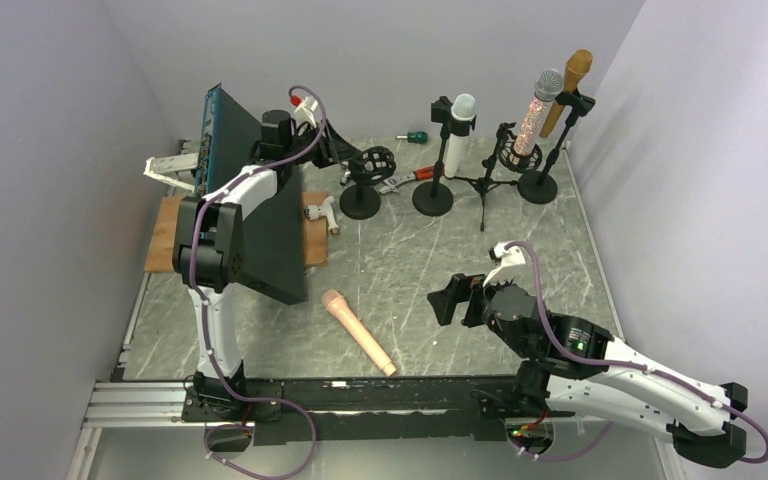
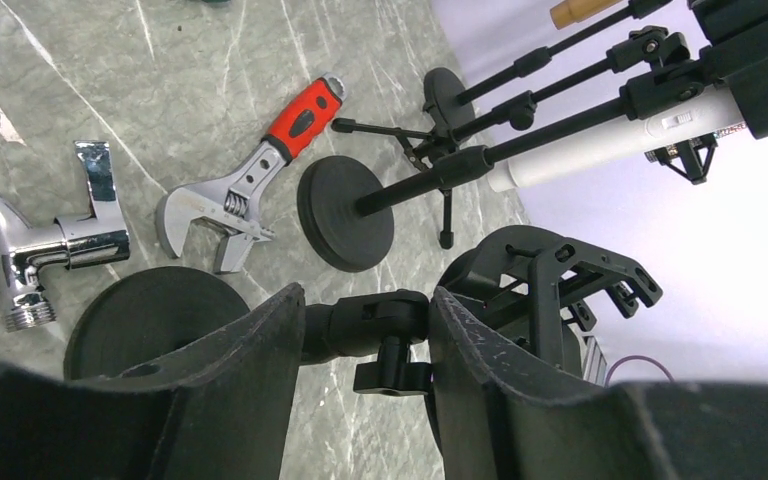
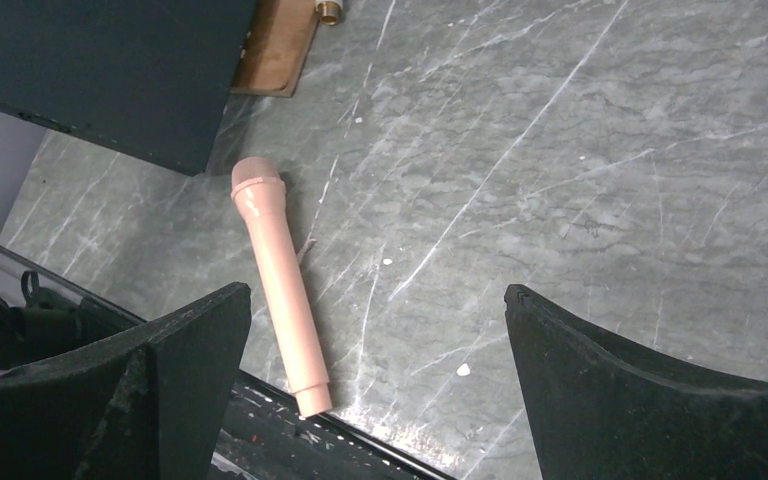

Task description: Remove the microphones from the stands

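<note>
Bracing is judged to be the purpose of the left gripper (image 2: 365,308): its two dark fingers are set either side of the black jointed neck (image 2: 360,322) of the short black stand, between the round black base (image 2: 150,318) and the black wire shock-mount cradle (image 2: 560,275). The jaws are held partly apart. Whether the pads bear on the neck cannot be told, since the neck is seen running across the gap and may lie beyond the tips.

The cradle is seen empty. The smooth pink plastic microphone (image 1: 360,331) is laid flat on the grey marbled table (image 1: 410,260), near the front rail and well apart from that stand, so removal is judged complete here. The right gripper (image 3: 377,300) is held above the table beside the microphone, jaws spread fully and nothing between them, a posture suited to release or pick-up.

Part of the cradle is cut off by the left gripper's own finger in the wrist view. The brown wooden board (image 1: 165,235) is largely hidden behind the large dark upright panel (image 1: 260,200), but a silver faucet fitting can be made out on its exposed part
</note>
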Motion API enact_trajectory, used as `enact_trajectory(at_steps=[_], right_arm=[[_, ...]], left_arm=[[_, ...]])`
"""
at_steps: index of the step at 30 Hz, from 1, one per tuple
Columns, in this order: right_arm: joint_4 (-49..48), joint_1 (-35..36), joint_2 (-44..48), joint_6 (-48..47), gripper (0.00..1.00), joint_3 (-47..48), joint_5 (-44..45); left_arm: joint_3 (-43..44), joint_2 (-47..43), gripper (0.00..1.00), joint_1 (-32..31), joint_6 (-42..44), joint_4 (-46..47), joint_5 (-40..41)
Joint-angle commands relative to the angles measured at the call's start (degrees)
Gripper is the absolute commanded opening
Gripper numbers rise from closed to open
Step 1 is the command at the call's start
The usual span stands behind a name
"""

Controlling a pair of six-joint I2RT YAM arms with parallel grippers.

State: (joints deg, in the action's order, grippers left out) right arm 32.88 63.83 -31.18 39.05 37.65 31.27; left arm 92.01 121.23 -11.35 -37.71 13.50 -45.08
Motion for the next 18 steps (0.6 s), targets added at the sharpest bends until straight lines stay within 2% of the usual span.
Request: enact_trajectory(at_steps=[1,8,13,18], right_arm=[[-2.0,0.0,-0.1,0.5,1.0,1.2,0.9],[-1.2,0.0,-0.6,0.7,1.0,1.9,1.3],[-0.5,-0.1,-3.1,1.3,1.0,2.7,1.8],[-1.7,0.0,-5.1,1.8,1.0,2.4,2.0]], left_arm=[[0.2,3.4,0.54,-0.2,6.8,-12.9,5.0],[7.9,-1.3,0.67,1.3,6.0,-20.2,7.8],[16.3,-6.8,0.73,3.3,7.9,-29.7,11.0],[17.5,-17.2,0.85,3.1,13.8,-37.8,21.0]])
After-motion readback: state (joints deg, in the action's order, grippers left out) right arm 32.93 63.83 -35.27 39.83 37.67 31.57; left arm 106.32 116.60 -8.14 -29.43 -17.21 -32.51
